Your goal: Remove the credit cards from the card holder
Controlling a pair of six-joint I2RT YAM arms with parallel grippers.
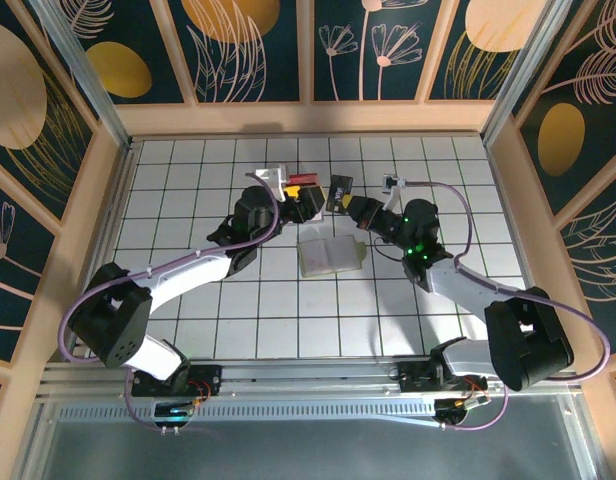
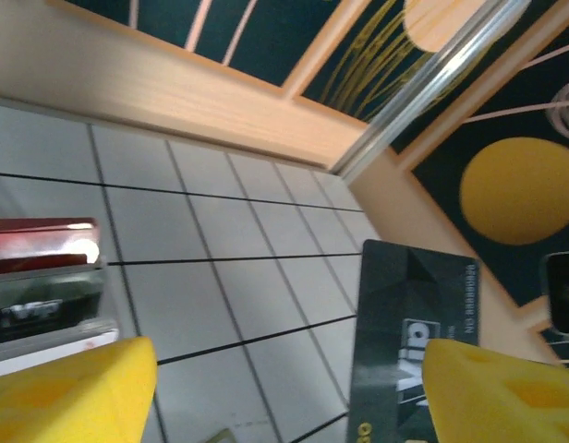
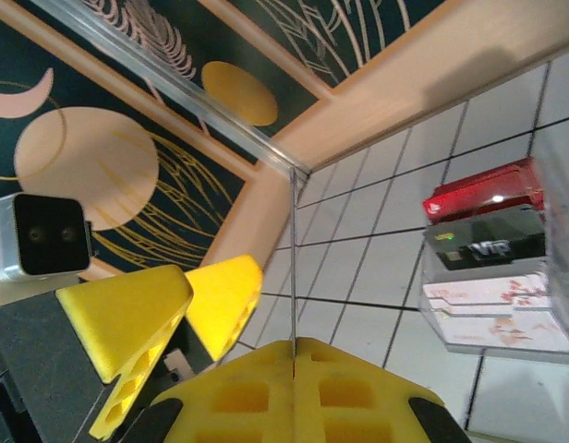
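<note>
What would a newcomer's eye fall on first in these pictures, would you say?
Probably the right pincer, shut on a dark card and holding it in front of the open left pincer. Just nearer lies the opened card holder, and farther back a small box with red and black cards.

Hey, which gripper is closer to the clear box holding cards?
Left. The left gripper, fingers open, is held well above the clear box. The right gripper, shut on a dark card, is farther off to the box's right.
</note>
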